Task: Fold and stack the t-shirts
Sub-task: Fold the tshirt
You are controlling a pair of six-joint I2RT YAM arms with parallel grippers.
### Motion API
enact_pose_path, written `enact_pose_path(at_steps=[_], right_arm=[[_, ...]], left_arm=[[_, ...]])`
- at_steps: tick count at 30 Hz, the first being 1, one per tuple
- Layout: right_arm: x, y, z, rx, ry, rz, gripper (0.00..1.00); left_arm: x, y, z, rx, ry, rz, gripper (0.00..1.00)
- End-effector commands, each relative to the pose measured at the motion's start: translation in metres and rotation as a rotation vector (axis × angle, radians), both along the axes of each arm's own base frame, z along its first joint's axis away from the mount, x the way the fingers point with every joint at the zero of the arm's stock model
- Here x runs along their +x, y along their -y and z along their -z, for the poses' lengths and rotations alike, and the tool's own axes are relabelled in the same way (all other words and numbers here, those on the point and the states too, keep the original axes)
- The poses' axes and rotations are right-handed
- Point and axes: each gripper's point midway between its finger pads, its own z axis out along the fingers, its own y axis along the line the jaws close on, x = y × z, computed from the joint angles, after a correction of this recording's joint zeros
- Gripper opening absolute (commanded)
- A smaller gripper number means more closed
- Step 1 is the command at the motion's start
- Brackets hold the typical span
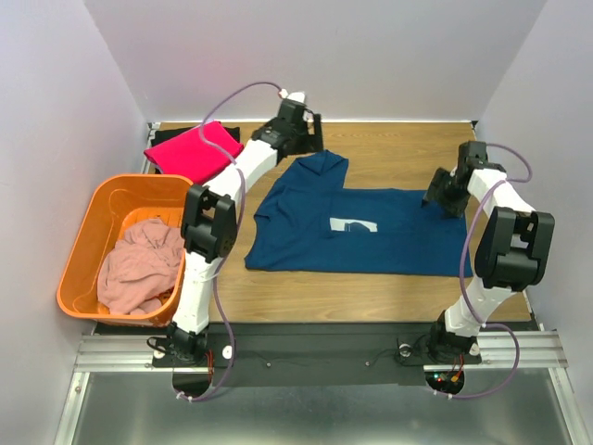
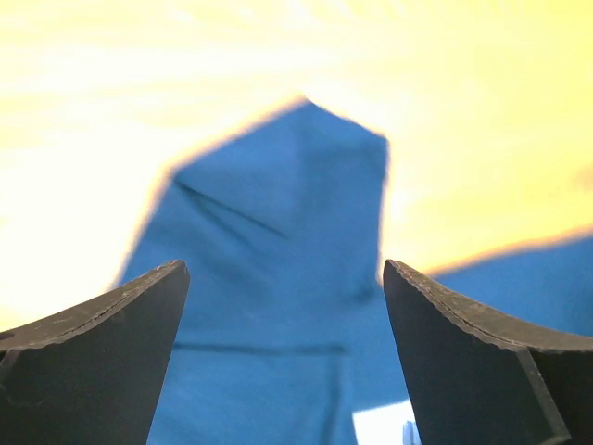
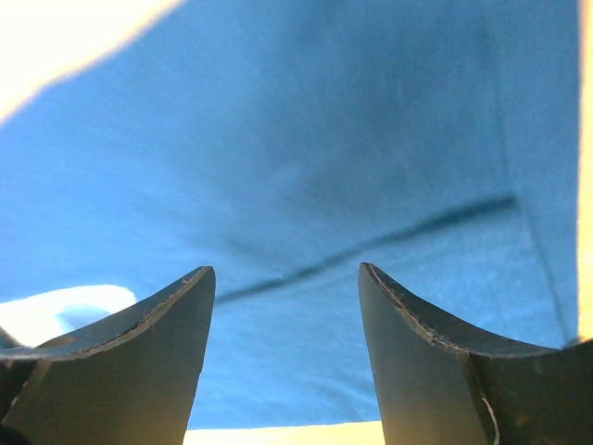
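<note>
The navy t-shirt [image 1: 371,232] lies spread flat in the middle of the wooden table [image 1: 389,153], its white print [image 1: 355,225] facing up. One sleeve [image 1: 324,169] sticks out toward the far edge. The left gripper [image 1: 310,139] is well above the table just beyond that sleeve, jaws spread wide with nothing between them. In its wrist view the sleeve tip [image 2: 296,195] lies ahead of the open fingers [image 2: 120,352]. The right gripper [image 1: 437,199] is at the shirt's right edge, jaws parted over the navy cloth [image 3: 306,148] and pinching nothing that shows. A bright pink t-shirt [image 1: 190,148] lies folded at the far left corner of the table. The orange basket [image 1: 88,222] sits off the left side, with a pale dusty-pink t-shirt [image 1: 139,264] crumpled inside it.
</note>
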Motion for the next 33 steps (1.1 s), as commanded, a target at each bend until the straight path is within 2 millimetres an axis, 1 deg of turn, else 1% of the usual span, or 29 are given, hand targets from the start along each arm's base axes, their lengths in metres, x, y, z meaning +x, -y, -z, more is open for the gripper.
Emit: enact_pose_path(at_steps=[1, 4, 5, 6, 8, 11, 12, 13, 14, 15, 16, 18, 19, 20, 24, 25, 33], right_arm=[[0.027, 0.004, -0.052, 0.000, 0.122, 0.025, 0.69], [0.031, 0.002, -0.059, 0.012, 0.141, 0.035, 0.69], [0.031, 0.002, -0.060, 0.014, 0.143, 0.037, 0.69], [0.030, 0.001, -0.059, 0.018, 0.140, 0.039, 0.69], [0.025, 0.000, -0.053, 0.025, 0.122, 0.041, 0.69], [0.018, -0.002, -0.045, 0.030, 0.099, 0.041, 0.69], [0.014, -0.002, -0.040, 0.031, 0.086, 0.040, 0.69], [0.012, -0.003, -0.038, 0.032, 0.080, 0.041, 0.69], [0.011, -0.003, -0.037, 0.031, 0.077, 0.038, 0.69], [0.008, -0.003, -0.034, 0.029, 0.067, 0.038, 0.69], [0.008, -0.003, -0.035, 0.028, 0.069, 0.036, 0.69], [0.006, -0.004, -0.035, 0.030, 0.066, 0.036, 0.69], [0.006, -0.004, -0.035, 0.031, 0.068, 0.034, 0.69], [0.005, -0.005, -0.035, 0.038, 0.067, 0.032, 0.69], [0.004, -0.007, -0.035, 0.048, 0.067, 0.030, 0.69], [0.004, -0.008, -0.035, 0.049, 0.066, 0.029, 0.69], [0.001, -0.009, -0.029, 0.055, 0.052, 0.021, 0.69]], left_arm=[[0.015, -0.014, 0.009, -0.006, -0.019, -0.032, 0.96], [0.020, -0.011, 0.017, -0.005, -0.026, -0.026, 0.91], [0.022, -0.010, 0.022, -0.005, -0.030, -0.025, 0.87], [0.021, -0.004, 0.024, -0.023, -0.036, 0.000, 0.85], [0.023, -0.001, 0.027, -0.027, -0.032, 0.005, 0.80], [0.028, 0.005, 0.023, -0.028, 0.001, 0.020, 0.80], [0.030, 0.007, 0.023, -0.025, 0.009, 0.028, 0.79], [0.031, 0.009, 0.028, -0.013, 0.011, 0.033, 0.79], [0.033, 0.012, 0.026, -0.002, 0.027, 0.046, 0.79], [0.035, 0.012, 0.028, 0.008, 0.034, 0.039, 0.79], [0.035, 0.013, 0.035, 0.015, 0.026, 0.043, 0.79], [0.037, 0.017, 0.035, 0.015, 0.034, 0.050, 0.79], [0.041, 0.013, 0.037, 0.034, 0.044, 0.022, 0.79], [0.044, 0.014, 0.038, 0.037, 0.048, 0.019, 0.77], [0.052, 0.017, 0.042, 0.061, 0.077, 0.013, 0.77], [0.053, 0.018, 0.049, 0.063, 0.070, 0.012, 0.76], [0.063, 0.037, 0.052, 0.054, 0.122, 0.037, 0.74]])
